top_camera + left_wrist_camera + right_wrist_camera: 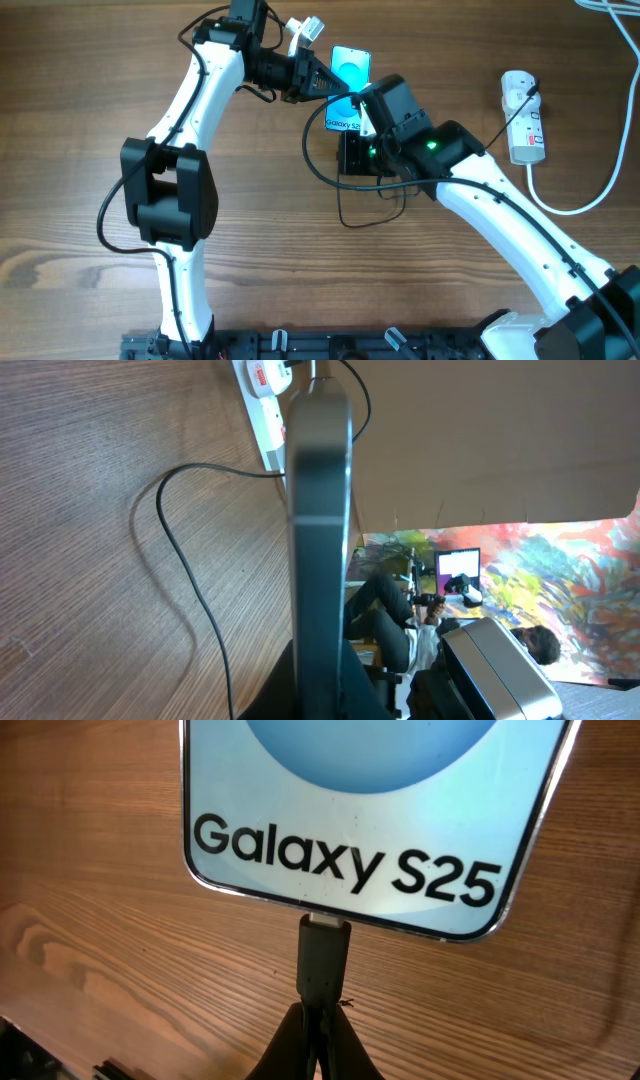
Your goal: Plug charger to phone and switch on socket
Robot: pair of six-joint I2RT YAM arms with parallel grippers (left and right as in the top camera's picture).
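though arms (190, 100) hide much of the brown wooden table (80, 60), the white oblong power-strip socket (524, 118) lies clear at right; the left hand (330, 85) clamps the half-hidden turquoise-screened phone (352, 66), the right hand (320, 1025) pinches the thin black charger plug (323, 955) at its port.

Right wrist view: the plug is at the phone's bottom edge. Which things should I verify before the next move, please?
1. Left gripper shut on the flat turquoise-screen phone: ok.
2. Right gripper shut on the plug of the thin black charger cable: ok.
3. Plug lined up with the phone's bottom edge: ok.
4. Plug fully seated: cannot tell.
5. Switch of the white elongated power strip on: cannot tell.
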